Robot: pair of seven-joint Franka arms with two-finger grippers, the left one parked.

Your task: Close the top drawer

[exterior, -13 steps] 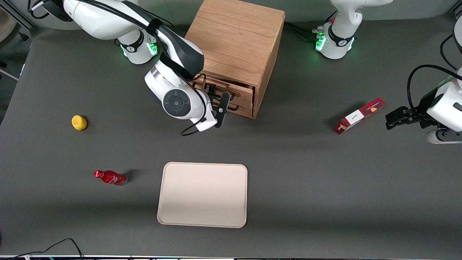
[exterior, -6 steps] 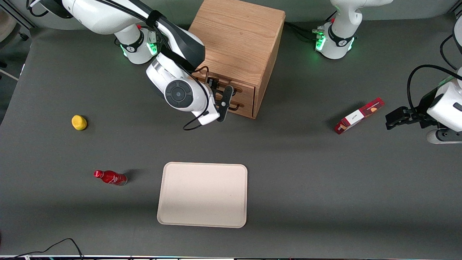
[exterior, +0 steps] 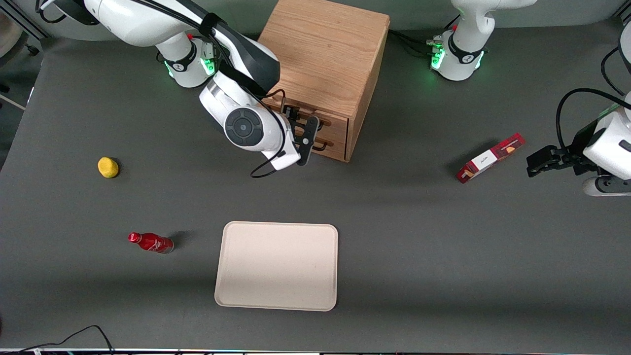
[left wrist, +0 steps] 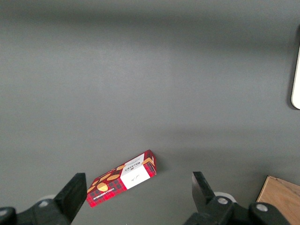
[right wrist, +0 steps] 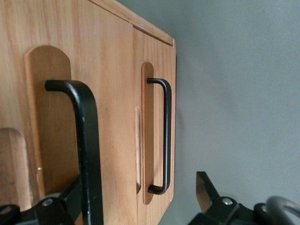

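- Pushed in since a second ago, the top drawer [exterior: 329, 129] is now sitting nearly flush in the wooden cabinet [exterior: 325, 59], at the surface's [exterior: 419, 236] edge farthest from the front camera.
- Its black handle [right wrist: 86, 140] is lying against one finger of the hand [exterior: 304, 140], whose fingers are spread open.
- Below, the lower drawer [right wrist: 157, 117] is sitting shut.

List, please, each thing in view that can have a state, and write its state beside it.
top drawer: pushed in, front about level with the cabinet front.
lower drawer: shut.
gripper: at the top drawer's black handle, open, fingers on either side of the bar.
red bottle: lying on its side, capped.
red box: closed, lying flat.
tray: flat on the table, holding nothing.
lemon: resting on the table.
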